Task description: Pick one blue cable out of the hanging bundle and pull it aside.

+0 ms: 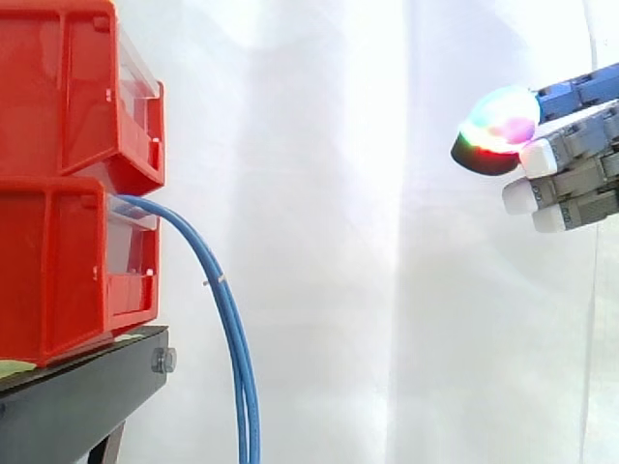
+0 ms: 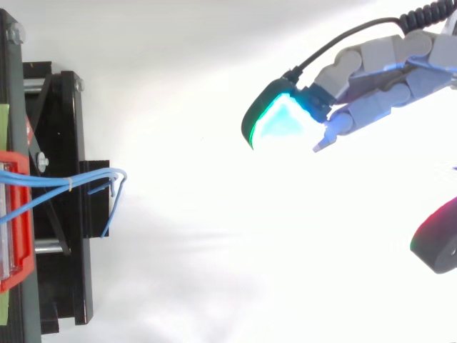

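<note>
Stacked at the scene's left on a black stand (image 1: pixel 87 387): two red bins, the upper bin (image 1: pixel 68 87) over the lower bin (image 1: pixel 58 271), each fronted with a clear panel. Contents of the upper bin impossible to tell. Spilling from the front of the lower bin, a bundle of blue cables (image 1: pixel 232 329), arching out to the right and dropping down past the stand's edge. From above, spread into several strands just off the stand.

High at right, before the white curtain (image 1: pixel 338 242), the hand (image 1: pixel 571 164), pointing leftward with fingers loosely bent and slack, gripping nothing. Leading it, one broad fingertip pad (image 1: pixel 498 121) glowing green, cyan and magenta. From above, green and cyan on the same pad.

Bundle well apart from the hand, lower and far to its left, with bare curtain between, touching none of the fingers.
</note>
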